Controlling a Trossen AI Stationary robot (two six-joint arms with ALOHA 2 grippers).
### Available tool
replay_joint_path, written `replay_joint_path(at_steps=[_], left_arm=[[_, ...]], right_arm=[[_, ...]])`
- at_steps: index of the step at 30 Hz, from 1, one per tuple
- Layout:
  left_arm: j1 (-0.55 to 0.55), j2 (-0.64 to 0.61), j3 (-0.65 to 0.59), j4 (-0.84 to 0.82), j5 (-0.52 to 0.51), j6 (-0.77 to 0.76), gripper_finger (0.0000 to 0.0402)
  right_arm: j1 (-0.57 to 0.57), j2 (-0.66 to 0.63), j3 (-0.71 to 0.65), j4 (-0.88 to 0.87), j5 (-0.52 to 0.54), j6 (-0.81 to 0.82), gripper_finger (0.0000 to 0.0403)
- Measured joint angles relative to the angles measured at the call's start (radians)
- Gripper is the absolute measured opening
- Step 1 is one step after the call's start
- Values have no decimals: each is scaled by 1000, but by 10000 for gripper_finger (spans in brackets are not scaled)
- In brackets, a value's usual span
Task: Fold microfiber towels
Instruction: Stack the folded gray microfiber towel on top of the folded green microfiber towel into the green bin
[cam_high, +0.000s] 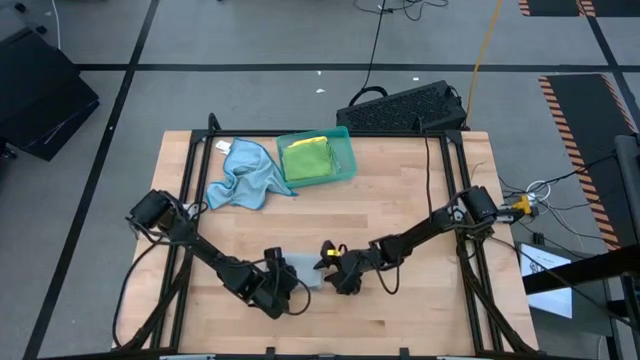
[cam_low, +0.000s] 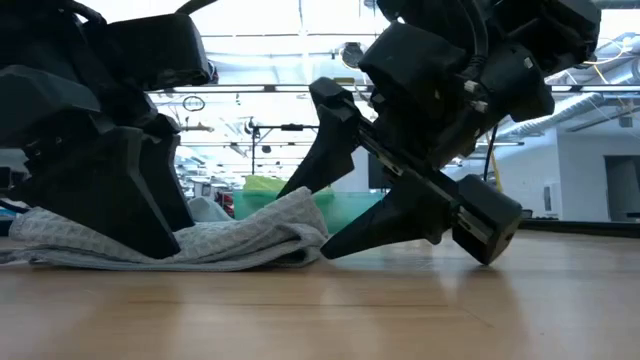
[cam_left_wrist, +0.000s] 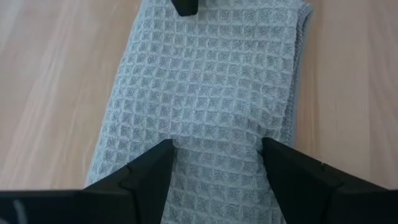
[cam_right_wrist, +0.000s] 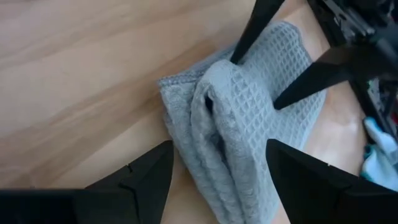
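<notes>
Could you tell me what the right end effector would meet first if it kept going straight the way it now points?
Most likely the folded grey microfiber towel: the right end effector stands open just short of its bunched edge. Beyond the towel sit the left end effector's fingers, though depth is hard to judge.

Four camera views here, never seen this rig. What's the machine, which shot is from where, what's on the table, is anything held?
It is a robot with two dark arms at a wooden table. One picture looks straight down, one looks level across the tabletop, and two come from cameras on the wrists. Both arms meet over a grey towel lying folded near the front edge. The left gripper and the right gripper both stand open over it, so nothing is gripped. Farther back lie a crumpled light blue towel and a teal tray holding a green towel.
</notes>
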Motion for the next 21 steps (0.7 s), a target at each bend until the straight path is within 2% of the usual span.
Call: replay_joint_path(at_steps=[4,7,16,21], left_arm=[[14,1,-3,19,6,43,250],[26,2,-3,25,9,71,250],[63,4,-5,32,12,115,250],[67,4,-5,32,4,118,250]], right_arm=[[-6,0,14,-39,-1,-71,242],[-8,0,36,-112,0,-107,224],[-8,0,69,-228,-6,-187,146],[-21,0,69,-239,-25,-146,73]])
